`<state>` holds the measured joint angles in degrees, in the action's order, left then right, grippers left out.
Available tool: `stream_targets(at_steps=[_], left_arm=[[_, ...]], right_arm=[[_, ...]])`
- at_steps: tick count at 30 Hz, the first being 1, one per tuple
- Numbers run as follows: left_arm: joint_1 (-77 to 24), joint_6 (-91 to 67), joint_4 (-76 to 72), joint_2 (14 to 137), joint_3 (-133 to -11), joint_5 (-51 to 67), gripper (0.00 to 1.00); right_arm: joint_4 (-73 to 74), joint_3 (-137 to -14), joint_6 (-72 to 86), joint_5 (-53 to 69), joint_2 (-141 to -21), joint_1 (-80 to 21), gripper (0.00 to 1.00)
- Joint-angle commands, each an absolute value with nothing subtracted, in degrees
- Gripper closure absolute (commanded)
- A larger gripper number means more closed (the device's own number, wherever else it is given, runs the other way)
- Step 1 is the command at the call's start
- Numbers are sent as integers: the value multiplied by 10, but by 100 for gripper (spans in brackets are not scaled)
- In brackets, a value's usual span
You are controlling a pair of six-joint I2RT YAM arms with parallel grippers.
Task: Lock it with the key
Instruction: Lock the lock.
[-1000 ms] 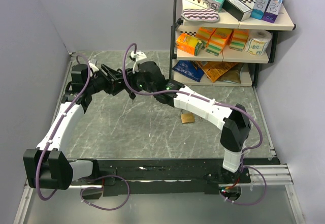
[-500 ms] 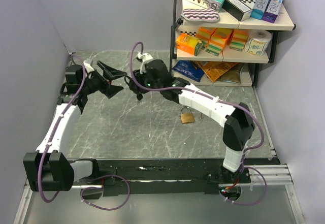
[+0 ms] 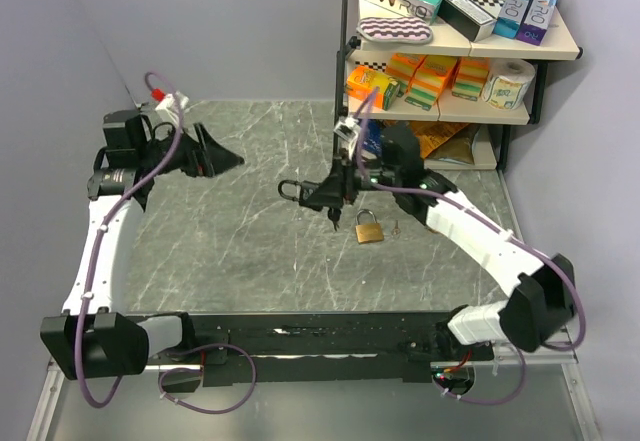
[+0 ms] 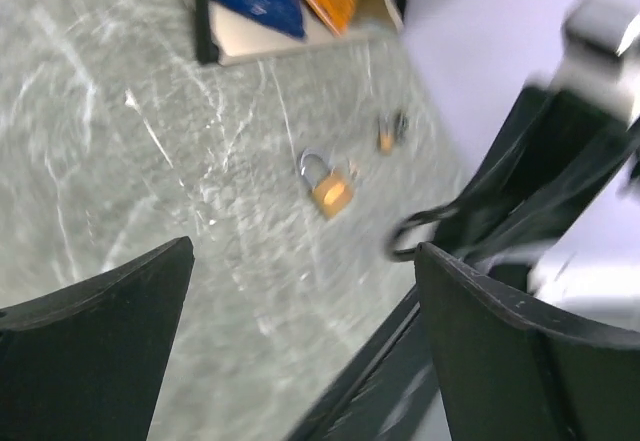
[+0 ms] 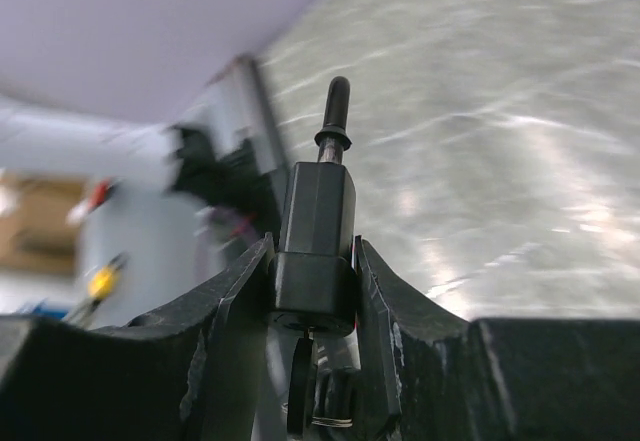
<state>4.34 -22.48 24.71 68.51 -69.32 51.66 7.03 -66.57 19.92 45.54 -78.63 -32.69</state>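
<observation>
The right claw (image 3: pixel 325 198) has swung toward the padlock (image 3: pixel 368 230), gripping a black one; left claw (image 3: pixel 222 156) gapes wide.

The right gripper (image 3: pixel 328 197) with the black padlock swung over beside the brass one. The left gripper (image 3: pixel 218 156) pulled back left.

padlock (image 3: pixel 368 229) flat on table (image 3: pixel 250 256) | right gripper (image 3: pixel 322 199) just left, gripping black padlock (image 3: pixel 292 189) | left gripper (image 3: pixel 222 156) far left

light: even, bright | shadows: soft | wrist views: motion-blurred
</observation>
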Motion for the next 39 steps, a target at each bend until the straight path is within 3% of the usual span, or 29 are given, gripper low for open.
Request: stream_targets(at_steps=[1,5,8,12,23,26,30,35,39], left_arm=[[16,68,369,664,-721,633,4],[-78,230,417,618,-701,611,4],[-132,235,395,599,-681,587,1],[-187,214,424,621,-692,600,17],[-305,141,360,623,-687,534,33],[-315,130,344,616,-688,521,29],[-321,148,298,572,-658,434,16],[-330,286,241,493,-605,303,17],[-371,439,194,430,-542,267,20]], right_arm=[[-65,-623,264,636,-712,-303,100],[-115,-579,322,682,-689,-287,100],[-145,-560,335,707,-674,-286,100],[-139,-548,308,719,-657,-286,100],[-137,-540,281,742,-637,-287,100],[-131,-538,278,741,-632,-286,100],[-174,-527,329,745,-635,-284,100],[-309,-465,509,737,-646,-281,100],[-416,-428,635,729,-673,-276,100]])
